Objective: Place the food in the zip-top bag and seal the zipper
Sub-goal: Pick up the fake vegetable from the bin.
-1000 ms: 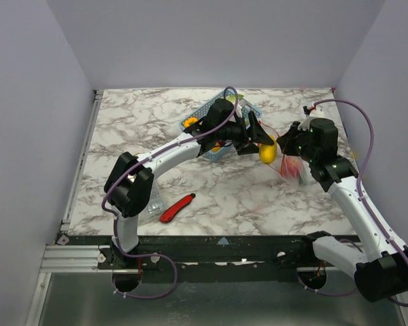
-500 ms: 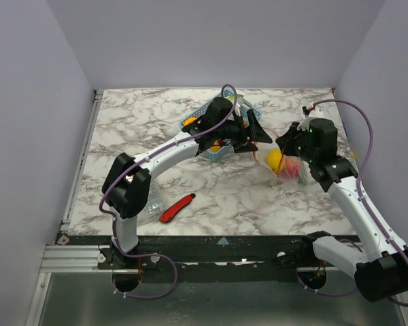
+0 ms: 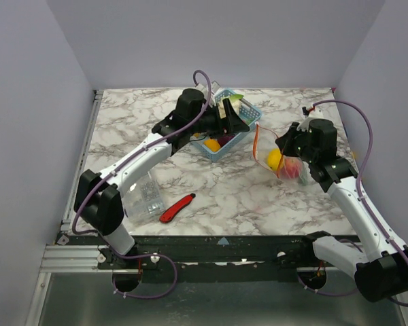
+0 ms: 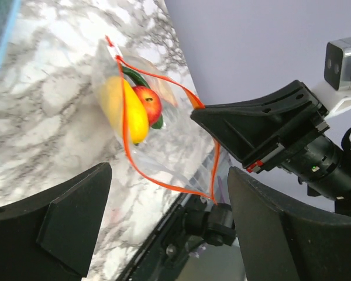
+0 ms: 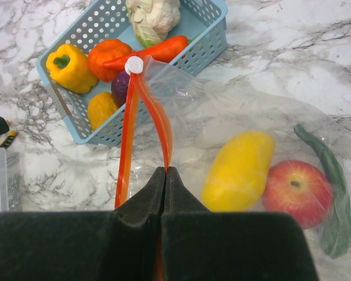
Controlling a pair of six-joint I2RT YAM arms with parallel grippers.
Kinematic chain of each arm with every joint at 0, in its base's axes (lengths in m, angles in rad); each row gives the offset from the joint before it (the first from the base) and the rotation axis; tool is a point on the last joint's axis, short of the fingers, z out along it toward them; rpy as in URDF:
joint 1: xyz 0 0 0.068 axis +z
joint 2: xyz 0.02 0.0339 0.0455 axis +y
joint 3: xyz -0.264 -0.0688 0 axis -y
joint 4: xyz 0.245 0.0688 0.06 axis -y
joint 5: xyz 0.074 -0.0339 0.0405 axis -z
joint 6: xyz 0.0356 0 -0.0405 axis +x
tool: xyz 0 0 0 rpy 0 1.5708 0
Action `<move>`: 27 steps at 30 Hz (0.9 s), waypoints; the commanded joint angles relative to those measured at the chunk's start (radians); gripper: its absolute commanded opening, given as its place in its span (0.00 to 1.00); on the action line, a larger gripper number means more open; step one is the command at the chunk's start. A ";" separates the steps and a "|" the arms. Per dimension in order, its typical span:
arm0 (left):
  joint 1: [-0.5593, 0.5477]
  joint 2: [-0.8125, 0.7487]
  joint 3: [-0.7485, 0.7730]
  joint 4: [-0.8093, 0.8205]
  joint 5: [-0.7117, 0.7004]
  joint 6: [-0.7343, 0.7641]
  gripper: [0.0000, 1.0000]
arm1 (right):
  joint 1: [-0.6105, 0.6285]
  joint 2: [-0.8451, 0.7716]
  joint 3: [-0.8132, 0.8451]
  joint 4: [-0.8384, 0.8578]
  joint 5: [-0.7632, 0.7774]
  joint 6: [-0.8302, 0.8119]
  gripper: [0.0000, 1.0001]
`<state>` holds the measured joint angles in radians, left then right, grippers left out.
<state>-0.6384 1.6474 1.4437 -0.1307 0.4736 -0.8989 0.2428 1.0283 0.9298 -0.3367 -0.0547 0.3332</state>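
Our right gripper point(image 5: 165, 172) pinches the zipper point(image 5: 128, 129) of the bag point(image 5: 222, 117) to hold its mouth up beside the basket point(image 5: 219, 26), while the left gripper point(image 3: 232, 119) hangs spread and empty over the basket, ready for more food point(image 5: 108, 55).

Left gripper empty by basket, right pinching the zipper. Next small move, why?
Probably lower the open left gripper into the blue basket and close on the yellow pepper: it's not yet bagged, and the right gripper pinches the zipper with the zip-top bag open.

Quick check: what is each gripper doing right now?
Left gripper: open, holding nothing.
Right gripper: shut on the zipper of the zip-top bag.
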 commanded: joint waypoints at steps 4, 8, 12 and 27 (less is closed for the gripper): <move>0.094 -0.018 -0.062 -0.066 -0.063 0.105 0.81 | 0.002 -0.006 -0.014 0.026 -0.023 0.007 0.00; 0.128 0.035 -0.019 -0.140 -0.098 0.171 0.80 | 0.002 -0.011 -0.020 0.022 -0.020 0.008 0.00; 0.135 0.137 0.111 -0.269 -0.177 0.301 0.80 | 0.001 -0.004 -0.010 0.023 -0.022 0.005 0.00; 0.135 0.483 0.524 -0.588 -0.306 0.477 0.81 | 0.002 0.011 -0.016 0.030 -0.042 0.000 0.00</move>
<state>-0.4995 2.0811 1.8999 -0.6640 0.2123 -0.4522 0.2428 1.0355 0.9264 -0.3302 -0.0723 0.3389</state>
